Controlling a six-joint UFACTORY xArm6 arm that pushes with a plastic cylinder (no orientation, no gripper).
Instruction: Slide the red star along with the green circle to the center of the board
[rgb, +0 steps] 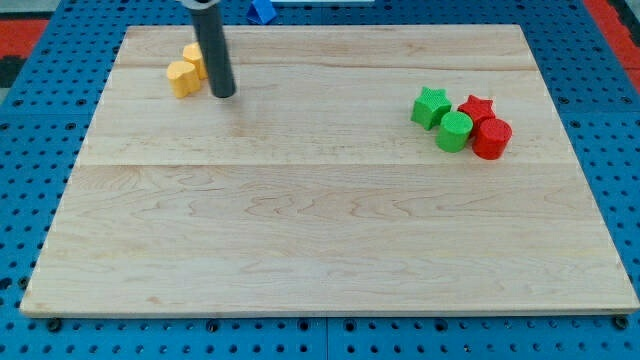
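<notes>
The red star (477, 108) lies at the view's right of the wooden board (320, 230), touching the green circle (453, 131) just below and left of it. A green star (431, 106) sits to their left and a red circle (491, 138) to the right, all four in one tight cluster. My tip (224, 94) rests on the board at the view's upper left, far from the cluster, just right of two yellow blocks.
Two yellow blocks (184, 77) (194, 58) sit together at the upper left, next to my tip. A blue block (262, 11) lies beyond the board's top edge. Blue pegboard surrounds the board.
</notes>
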